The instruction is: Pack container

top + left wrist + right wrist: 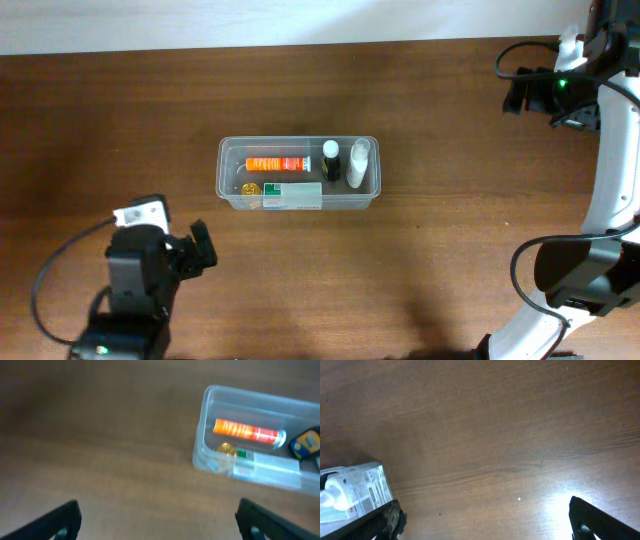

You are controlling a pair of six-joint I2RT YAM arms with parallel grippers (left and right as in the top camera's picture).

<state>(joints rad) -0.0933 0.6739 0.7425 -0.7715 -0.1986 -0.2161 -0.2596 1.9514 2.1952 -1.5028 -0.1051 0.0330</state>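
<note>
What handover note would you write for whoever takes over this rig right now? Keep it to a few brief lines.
Left gripper: open, empty, above bare table, clear of the container.
Right gripper: open, empty, off to the far right, also clear of it.
Container: mid-table, holding an orange tube, white-capped dark bottle, white bottle, white-and-green carton and a small gold item.
Done: those five are packed.
Left: no unpacked item shows in any view; probably just confirm and finish.
</note>
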